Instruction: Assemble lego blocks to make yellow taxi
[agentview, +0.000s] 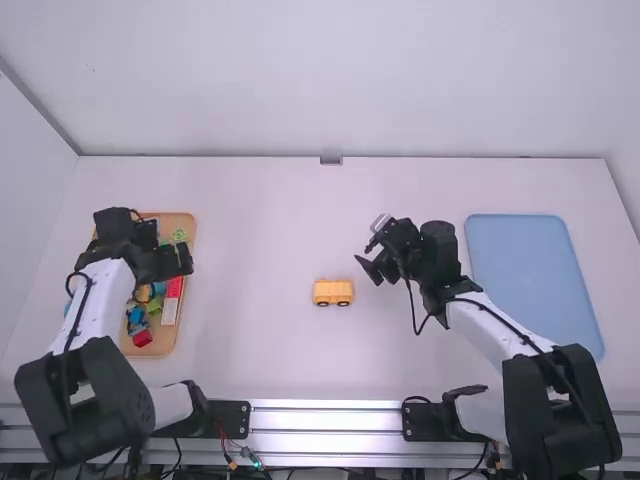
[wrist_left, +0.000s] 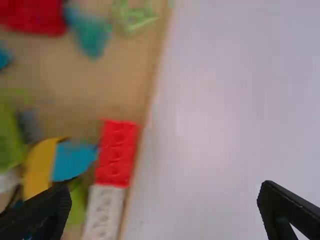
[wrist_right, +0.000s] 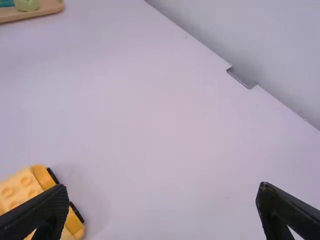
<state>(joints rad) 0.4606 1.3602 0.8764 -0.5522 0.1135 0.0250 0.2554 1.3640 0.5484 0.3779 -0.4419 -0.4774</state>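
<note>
- Claw on my left arm (agentview: 184, 259) hangs above the wooden tray (agentview: 190, 226), its two fingers spread wide with nothing between them.
- From its own wrist, I see one finger (wrist_left: 50, 210) over the loose blocks and the other (wrist_left: 280, 205) out over the bare white counter (agentview: 255, 250), so it straddles the tray's edge.
- Claw on my right arm (agentview: 367, 257) is also wide open and holds nothing; it sits above the counter, to the right of the little yellow car (agentview: 333, 292) and a touch farther from my bases.
- That car stands on its wheels near the middle of the counter, studs up, dark wheels along its side. In the right wrist view one of my fingers partly covers it.
- Down in the tray, a red block (agentview: 174, 287) and a white block (agentview: 169, 311) lie end to end along the inside of the edge.
- Beside them I have a yellow piece (wrist_left: 40, 170) and a blue piece (wrist_left: 74, 161) close together, with a green open-framed piece (wrist_left: 132, 16) farther along.
- Another red block (agentview: 142, 338) lies toward the tray's near end. The rest of the pile is blurred in my left wrist view; it looks like mixed blocks and odd shapes, though I can't swear to each one.
- Off to the right, a blue mat or tray (agentview: 530, 270) lies on the counter, beyond my right claw.
</note>
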